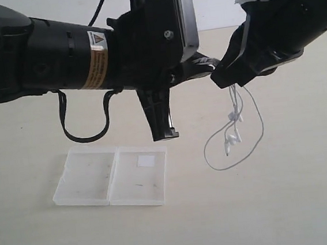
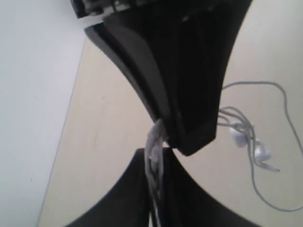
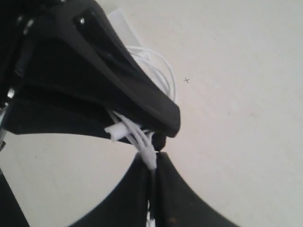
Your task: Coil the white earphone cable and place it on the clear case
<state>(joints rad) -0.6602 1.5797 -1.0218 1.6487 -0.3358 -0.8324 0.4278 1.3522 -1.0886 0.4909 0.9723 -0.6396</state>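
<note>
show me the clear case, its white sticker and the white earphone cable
clear case (image 1: 91, 178), exterior view, bare part of the left half
white sticker (image 1: 146, 160), exterior view, its middle
white earphone cable (image 2: 261, 153), left wrist view, one earbud

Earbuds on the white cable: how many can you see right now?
2. Both hang on the white earphone cable, right of the clear case: upper earbud, then lower earbud just below it. None appears hidden.

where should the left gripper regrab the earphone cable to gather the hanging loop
Probably grip the bundled strands of the earphone cable just under the right gripper, coming from the case side. There they hang together; lower down they spread into a wide loop with dangling earbuds.
</note>
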